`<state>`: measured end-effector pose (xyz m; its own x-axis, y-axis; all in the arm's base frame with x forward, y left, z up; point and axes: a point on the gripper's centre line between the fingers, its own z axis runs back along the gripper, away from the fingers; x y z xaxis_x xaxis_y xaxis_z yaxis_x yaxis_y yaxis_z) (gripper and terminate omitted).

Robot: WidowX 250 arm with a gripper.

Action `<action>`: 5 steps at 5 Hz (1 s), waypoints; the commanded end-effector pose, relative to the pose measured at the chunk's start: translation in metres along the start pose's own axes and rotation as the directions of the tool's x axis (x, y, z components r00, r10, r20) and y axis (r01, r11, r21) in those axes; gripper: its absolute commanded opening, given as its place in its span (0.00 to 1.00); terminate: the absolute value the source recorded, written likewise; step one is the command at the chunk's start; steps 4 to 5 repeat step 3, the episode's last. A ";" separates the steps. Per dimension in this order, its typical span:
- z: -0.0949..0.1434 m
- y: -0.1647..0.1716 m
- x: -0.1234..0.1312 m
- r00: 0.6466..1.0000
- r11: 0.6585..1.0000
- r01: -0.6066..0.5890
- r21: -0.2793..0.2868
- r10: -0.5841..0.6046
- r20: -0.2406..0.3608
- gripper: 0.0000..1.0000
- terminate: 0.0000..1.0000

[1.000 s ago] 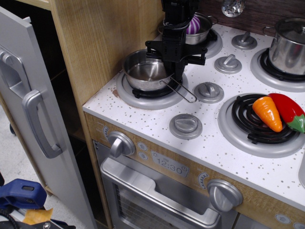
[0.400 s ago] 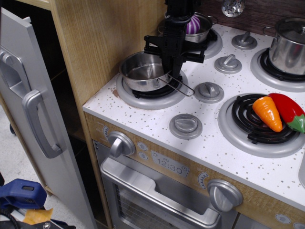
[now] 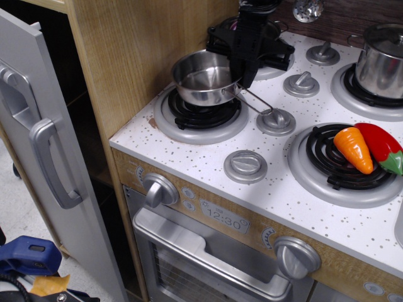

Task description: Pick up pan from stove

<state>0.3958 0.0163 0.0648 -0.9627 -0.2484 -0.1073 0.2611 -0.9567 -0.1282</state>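
Note:
The pan (image 3: pixel 203 77), a small shiny steel saucepan with a thin wire-loop handle (image 3: pixel 255 100), hangs in the air a little above the stove's front-left burner (image 3: pixel 200 114). My black gripper (image 3: pixel 242 80) is shut on the pan's right rim, where the handle joins it. The pan sits roughly level, and its handle points right and toward the front. The stove (image 3: pixel 277 182) has a white speckled top, grey knobs and a wood-look front with an oven door.
A lidded steel pot (image 3: pixel 381 60) stands on the back-right burner. A toy carrot (image 3: pixel 352 148) and red pepper (image 3: pixel 381 146) lie on the front-right burner. A wooden cabinet wall (image 3: pixel 135 56) rises just left of the pan. The back-left burner is mostly hidden behind my gripper.
The gripper has risen and moved back and to the right with the pan in it. The pan has left the front-left burner, whose black grate now shows.

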 end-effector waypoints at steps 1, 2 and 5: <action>0.058 0.000 -0.015 0.992 0.999 -0.004 -0.036 0.000 -0.128 0.00 0.00; 0.072 -0.001 -0.013 0.993 0.997 0.003 -0.079 -0.013 -0.118 0.00 0.00; 0.066 -0.001 -0.011 0.993 0.998 -0.003 -0.066 -0.005 -0.116 0.00 1.00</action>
